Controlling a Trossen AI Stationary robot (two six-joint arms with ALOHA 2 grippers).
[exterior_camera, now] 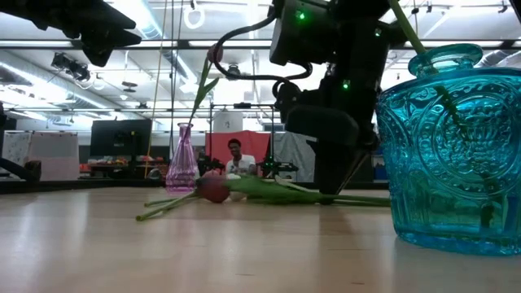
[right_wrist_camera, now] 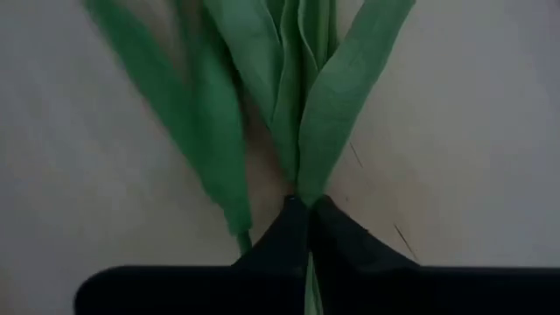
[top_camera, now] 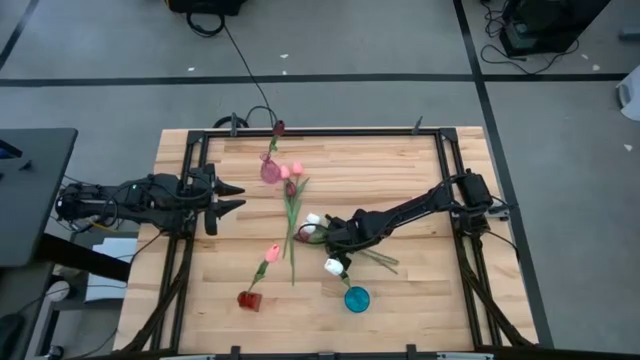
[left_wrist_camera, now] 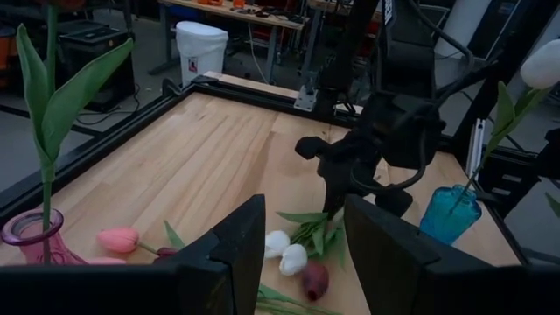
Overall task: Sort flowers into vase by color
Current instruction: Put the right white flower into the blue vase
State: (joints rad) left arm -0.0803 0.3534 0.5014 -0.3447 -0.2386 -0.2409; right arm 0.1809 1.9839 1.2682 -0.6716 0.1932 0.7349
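Observation:
Several loose flowers lie on the wooden table: pink buds (top_camera: 291,170), a maroon bud (top_camera: 303,233) and white buds (left_wrist_camera: 285,251), their green stems crossing. My right gripper (right_wrist_camera: 306,208) points down at mid-table, shut on green stem and leaves (right_wrist_camera: 302,114). A pink vase (top_camera: 270,169) holds a maroon flower. A red vase (top_camera: 250,298) holds a pink one. A blue vase (top_camera: 356,298) holds a white one. At the table's left, my left gripper (top_camera: 228,197) hovers open, touching nothing. My right gripper pinches a flower's stem where the leaves spring from it (right_wrist_camera: 304,194), between its two fingertips (right_wrist_camera: 337,229). The fingers come from above, pointing steeply down. The flower lies on the table, its leaves fanning out beyond the fingertips. Which bud belongs to this stem I cannot tell.
A black frame (top_camera: 300,132) runs around the tabletop. The blue vase stands close to my right gripper on the near side, and the pink vase stands toward the far edge. Bare wood lies at the table's right and near left.

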